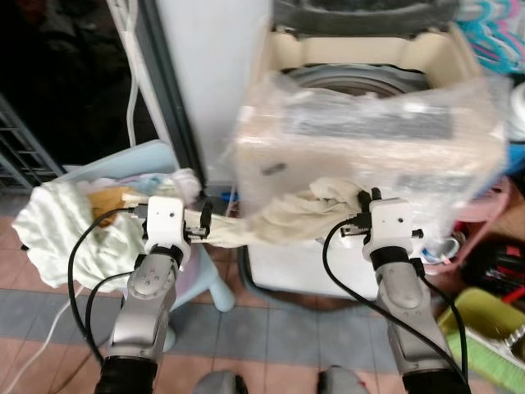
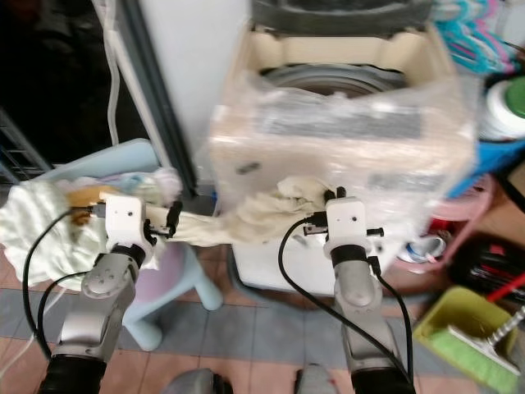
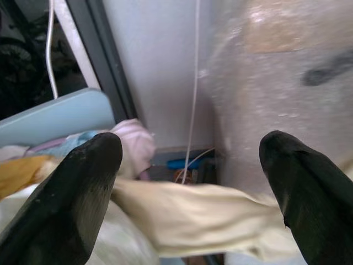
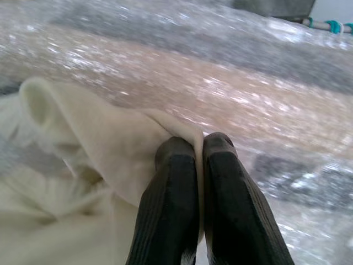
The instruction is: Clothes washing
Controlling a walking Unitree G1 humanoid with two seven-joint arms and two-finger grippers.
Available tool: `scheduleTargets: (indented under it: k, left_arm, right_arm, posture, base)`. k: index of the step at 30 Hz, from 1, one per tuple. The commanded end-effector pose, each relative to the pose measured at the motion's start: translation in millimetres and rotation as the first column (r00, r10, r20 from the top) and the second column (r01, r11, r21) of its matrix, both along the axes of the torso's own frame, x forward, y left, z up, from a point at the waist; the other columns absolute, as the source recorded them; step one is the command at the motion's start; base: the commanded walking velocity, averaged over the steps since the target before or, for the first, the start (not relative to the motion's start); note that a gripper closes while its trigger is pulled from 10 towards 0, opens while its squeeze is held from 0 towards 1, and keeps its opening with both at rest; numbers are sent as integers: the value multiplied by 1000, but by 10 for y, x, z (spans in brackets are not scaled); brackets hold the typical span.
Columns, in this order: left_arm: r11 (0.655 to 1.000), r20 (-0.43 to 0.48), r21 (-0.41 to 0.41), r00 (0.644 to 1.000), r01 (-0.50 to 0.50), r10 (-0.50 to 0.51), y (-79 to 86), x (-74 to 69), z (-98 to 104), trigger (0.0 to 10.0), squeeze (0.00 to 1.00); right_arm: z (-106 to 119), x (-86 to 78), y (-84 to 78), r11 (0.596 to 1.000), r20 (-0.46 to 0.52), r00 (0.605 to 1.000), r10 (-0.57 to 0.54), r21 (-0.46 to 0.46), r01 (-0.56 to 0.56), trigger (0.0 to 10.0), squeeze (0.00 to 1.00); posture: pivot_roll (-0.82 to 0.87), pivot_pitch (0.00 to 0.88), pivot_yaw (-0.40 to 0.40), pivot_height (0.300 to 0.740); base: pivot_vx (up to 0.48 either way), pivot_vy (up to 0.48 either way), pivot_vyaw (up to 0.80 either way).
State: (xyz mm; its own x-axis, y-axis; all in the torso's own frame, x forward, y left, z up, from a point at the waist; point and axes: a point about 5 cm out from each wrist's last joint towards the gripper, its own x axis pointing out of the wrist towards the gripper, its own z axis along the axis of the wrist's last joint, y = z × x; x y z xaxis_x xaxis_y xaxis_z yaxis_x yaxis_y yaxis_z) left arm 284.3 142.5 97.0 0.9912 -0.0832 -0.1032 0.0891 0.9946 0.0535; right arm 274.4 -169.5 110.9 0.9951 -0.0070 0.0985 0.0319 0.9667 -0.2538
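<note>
Cream cloth is pinched between the pressed-together black fingers of the right gripper (image 4: 193, 165), a fold of the garment (image 1: 279, 217) caught at their tips against the front of the washing machine (image 1: 369, 139). That front is wrapped in a crinkled plastic cover (image 4: 231, 72) (the panel markings under it are too blurred to read). From the pinch the garment hangs in a bunch and stretches as a long strip toward the left gripper (image 3: 193, 182), whose fingers (image 3: 71, 193) stand spread wide with the strip passing between them; whether they touch it cannot be told. Both silver arms reach forward and up, wrists level, the right one close to the machine and the left one beside the light blue chair (image 1: 156, 156). A heap of pale laundry (image 1: 61, 226) lies on the chair, its lower part hidden behind the left arm. The machine's raised lid is cut off at the top edge.
</note>
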Motion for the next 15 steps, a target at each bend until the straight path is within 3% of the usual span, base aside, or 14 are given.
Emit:
scheduleTargets:
  k: [1, 8, 15]
  left_arm:
    - [1000, -10, 0, 1000, -15, 15, 6, -29, -4, 10000, 0]
    - [999, -30, -33, 999, -38, 37, 40, -49, -46, 10000, 0]
    - [995, -32, -41, 996, -89, 88, 105, -58, -58, 10000, 0]
  right_arm:
    - [41, 2, -16, 1000, 18, 1000, 4, -1, -4, 10000, 0]
    - [72, 19, 61, 997, 18, 997, 77, 4, -77, 10000, 0]
    - [315, 93, 355, 948, 69, 948, 312, 42, -315, 10000, 0]
  posture:
    - [-41, 107, 98, 740]
    - [-52, 85, 100, 740]
    - [-60, 60, 99, 740]
  base:
    - [0, 0, 0]
    - [0, 0, 0]
    - [0, 0, 0]
